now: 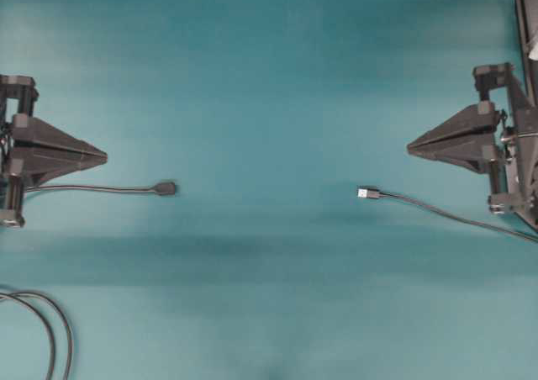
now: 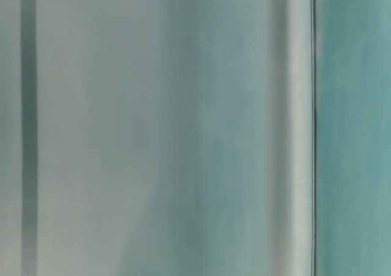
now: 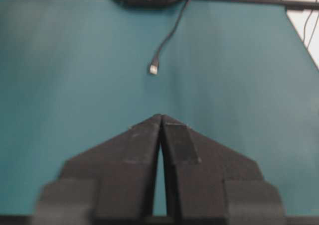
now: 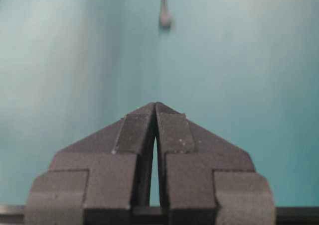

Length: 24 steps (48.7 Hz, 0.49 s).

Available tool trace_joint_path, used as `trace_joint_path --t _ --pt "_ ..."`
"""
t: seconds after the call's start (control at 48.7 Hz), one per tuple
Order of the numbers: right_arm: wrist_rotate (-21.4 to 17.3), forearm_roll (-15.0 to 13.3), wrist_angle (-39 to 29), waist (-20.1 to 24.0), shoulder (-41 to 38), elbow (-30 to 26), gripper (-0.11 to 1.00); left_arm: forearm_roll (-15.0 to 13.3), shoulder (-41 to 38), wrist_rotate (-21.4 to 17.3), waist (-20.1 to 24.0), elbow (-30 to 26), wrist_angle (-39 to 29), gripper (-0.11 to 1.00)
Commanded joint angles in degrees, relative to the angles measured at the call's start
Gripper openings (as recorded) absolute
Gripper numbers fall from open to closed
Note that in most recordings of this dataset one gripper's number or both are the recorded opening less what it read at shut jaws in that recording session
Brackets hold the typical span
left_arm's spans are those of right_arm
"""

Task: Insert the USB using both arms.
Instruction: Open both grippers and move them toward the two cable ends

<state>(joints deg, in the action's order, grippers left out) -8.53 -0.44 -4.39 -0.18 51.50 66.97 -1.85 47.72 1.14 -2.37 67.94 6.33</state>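
Nothing grasped yet: USB (image 1: 367, 193) lies on the teal desk (image 1: 269, 102) right of centre, black socket end (image 1: 166, 188) left of centre, well apart. Left hand (image 1: 102, 155) and right hand (image 1: 411, 147) both pressed together, empty, back near the edges. Pickup, alignment and insertion all remain.

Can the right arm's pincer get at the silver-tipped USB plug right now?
Probably yes: bare teal table lies between the right pincer and the silver-tipped USB plug; its fingertips are together, so it must open first.

Silver-tipped dark-grey USB (image 1: 367, 193), all-black socket plug (image 1: 166, 188), plain teal table (image 1: 269, 86).
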Motion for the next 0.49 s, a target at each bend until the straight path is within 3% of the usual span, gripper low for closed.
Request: trace_joint_path --t 0.0,0.103,0.226,0.349,0.472 --pt "-2.02 -0.09 -1.14 -0.09 -1.76 -0.53 0.00 -0.09 -1.05 1.32 0.00 -0.70 -0.62 0.24" --pt "-3.96 -0.09 -1.05 -0.18 -2.99 -0.18 0.00 -0.09 -2.02 2.64 0.00 -0.53 -1.58 0.44" --pt "-6.42 -0.09 -1.23 -0.35 -4.48 0.35 0.00 -0.09 -3.34 3.69 0.00 -0.53 -2.90 0.60" --pt "-8.09 -0.09 -1.23 -0.44 -6.59 0.62 0.01 -0.09 -5.01 3.69 0.00 -0.53 -3.78 0.62" --pt "-8.17 -0.18 -1.23 -0.44 -9.14 0.35 0.20 0.00 -7.03 3.78 0.00 -0.53 -3.96 0.63"
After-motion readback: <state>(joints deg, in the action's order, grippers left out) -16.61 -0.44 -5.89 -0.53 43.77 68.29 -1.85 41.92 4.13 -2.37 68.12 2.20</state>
